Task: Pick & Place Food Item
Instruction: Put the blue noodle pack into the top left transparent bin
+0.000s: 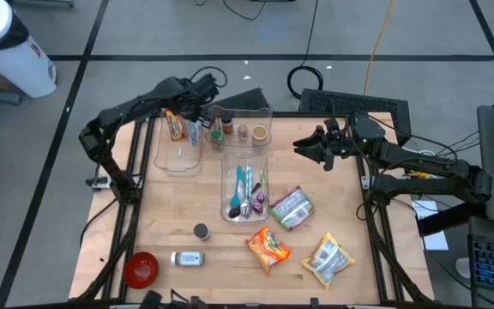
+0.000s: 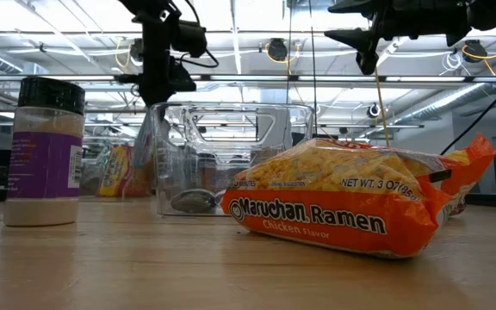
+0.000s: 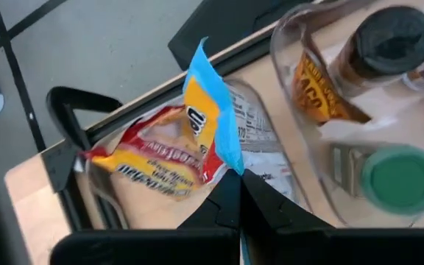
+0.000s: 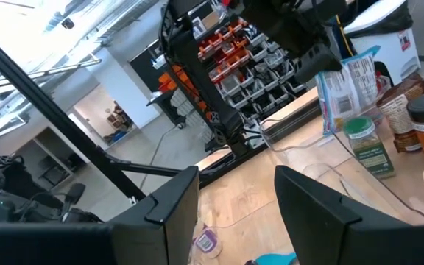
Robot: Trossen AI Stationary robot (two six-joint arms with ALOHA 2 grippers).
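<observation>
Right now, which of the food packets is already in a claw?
The blue-edged packet, pinched by the shut left claw over the clear bin at the table's far left. The ramen packet and the others lie loose on the table.

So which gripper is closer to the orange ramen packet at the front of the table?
The right gripper. It hangs open above the table's right side, behind the ramen packet. The left gripper is at the far-left bin, shut on a snack bag.

Grey floor [image 1: 144,34], possibly taped lines
</observation>
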